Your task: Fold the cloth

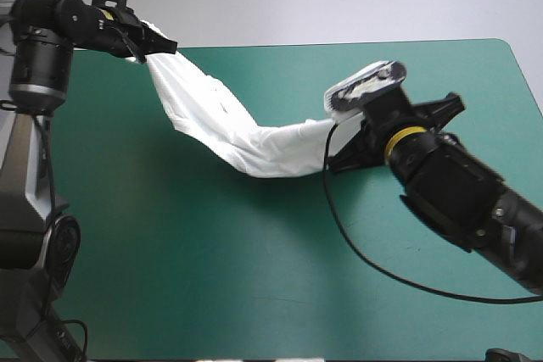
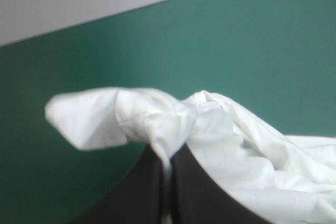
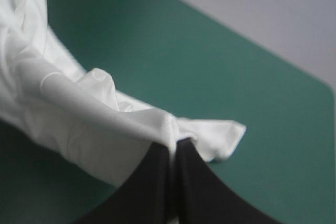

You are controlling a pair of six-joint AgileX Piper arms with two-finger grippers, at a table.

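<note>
**Roped cloth slung between two thin pinches**

The white cloth is off the flat, hung as a twisted, sagging band between the two arms. The left gripper (image 1: 157, 44), its two black fin-shaped fingers pressed together on a knot of cloth, holds one end raised over the far left corner of the surface. The right gripper (image 1: 339, 133), likewise clamped with only the sheet between its fingers, holds the other end about as high, near the middle of the surface and somewhat toward its right edge. The band's belly hangs low over the teal-green table cover (image 1: 212, 277); whether it touches there I cannot tell.

The main risk, as I judge it, is a slip. In its own wrist view the left gripper (image 2: 169, 150) bites only a bunched fold of the cloth, with a loose flap past the tips. The right gripper (image 3: 174, 142) pinches a narrow ridge of the cloth, with a short tail beyond it. Drawing the arms apart to stretch the cloth could pull either end free.

Which parts of the cloth are held cannot be read. If they are not matching corners, the cloth would likely land twisted, and the roped layers could set in creases or drag on the cover.

No other object shows on the surface, and nothing stands between the grippers. The only hindrance is the cloth's own bunching.
</note>
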